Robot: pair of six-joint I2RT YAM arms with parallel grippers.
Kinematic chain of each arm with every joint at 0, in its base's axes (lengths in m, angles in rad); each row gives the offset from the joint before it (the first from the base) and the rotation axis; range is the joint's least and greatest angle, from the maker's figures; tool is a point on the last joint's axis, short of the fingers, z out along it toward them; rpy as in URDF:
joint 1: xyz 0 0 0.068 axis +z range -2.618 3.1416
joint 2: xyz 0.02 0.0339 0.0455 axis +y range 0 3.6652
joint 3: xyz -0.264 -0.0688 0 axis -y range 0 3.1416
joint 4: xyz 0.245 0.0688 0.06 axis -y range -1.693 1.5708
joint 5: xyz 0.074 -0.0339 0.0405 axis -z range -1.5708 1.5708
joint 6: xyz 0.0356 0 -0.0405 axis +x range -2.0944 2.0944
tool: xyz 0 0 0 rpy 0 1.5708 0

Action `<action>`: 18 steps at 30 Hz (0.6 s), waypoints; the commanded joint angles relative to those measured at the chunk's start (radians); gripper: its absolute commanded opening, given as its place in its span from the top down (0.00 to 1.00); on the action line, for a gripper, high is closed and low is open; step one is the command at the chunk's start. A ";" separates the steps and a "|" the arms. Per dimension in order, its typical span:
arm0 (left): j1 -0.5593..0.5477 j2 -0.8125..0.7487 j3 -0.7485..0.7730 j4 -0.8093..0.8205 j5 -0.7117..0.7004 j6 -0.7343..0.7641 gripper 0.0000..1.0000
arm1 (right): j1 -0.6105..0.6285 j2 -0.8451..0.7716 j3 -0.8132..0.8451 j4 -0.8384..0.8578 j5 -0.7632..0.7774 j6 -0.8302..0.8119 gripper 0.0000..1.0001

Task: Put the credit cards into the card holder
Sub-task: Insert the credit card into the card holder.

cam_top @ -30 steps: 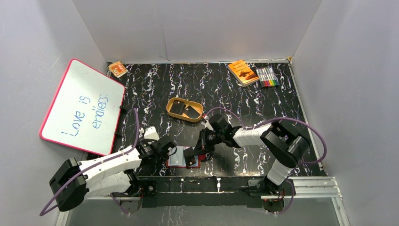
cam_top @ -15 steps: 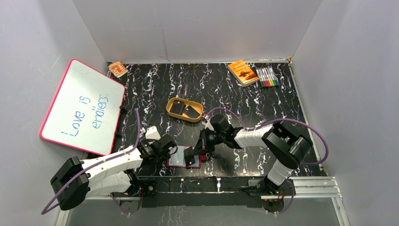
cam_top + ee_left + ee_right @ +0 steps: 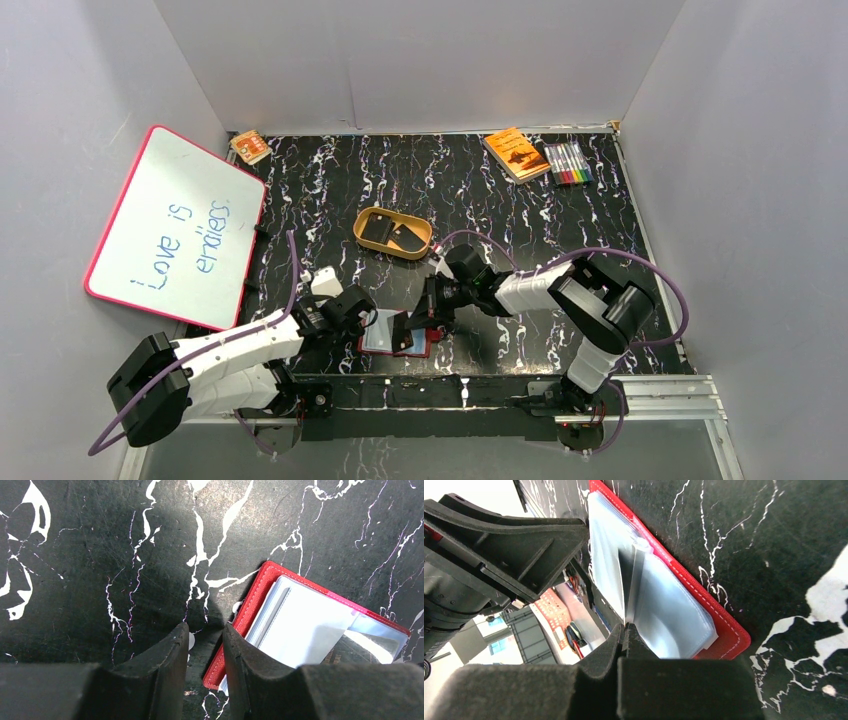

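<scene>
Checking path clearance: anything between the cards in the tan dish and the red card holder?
No loose object. Two credit cards lie inside the dish; the right gripper holds a third at a clear pocket of the open card holder, the left gripper touches its edge.

Top view: your desk point(image 3: 330, 190), a black slab veined with white and violet, walled in grey on three sides. Take the tan oval dish point(image 3: 392, 232) near its middle as your reference. Nearer you than the dish, close to the front edge, the red card holder point(image 3: 393, 335) lies open and flat, its clear pockets upward. Beyond the dish to the right, by the back wall, an orange booklet point(image 3: 516, 153) lies just beside a pack of coloured markers point(image 3: 567, 162). Beyond the dish to the left, a small orange box point(image 3: 250, 147) sits in the back corner. Left of the dish, a pink-framed whiteboard point(image 3: 175, 228) overlaps the desk's edge.
</scene>
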 commanded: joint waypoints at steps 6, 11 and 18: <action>0.003 0.013 -0.052 -0.005 0.087 -0.011 0.72 | -0.001 0.011 -0.060 0.107 0.103 0.090 1.00; 0.003 0.021 -0.055 0.016 0.112 -0.012 0.73 | 0.000 0.001 -0.061 0.095 0.148 0.111 1.00; 0.002 0.003 -0.068 0.025 0.131 -0.018 0.75 | 0.003 -0.009 -0.066 0.076 0.196 0.126 1.00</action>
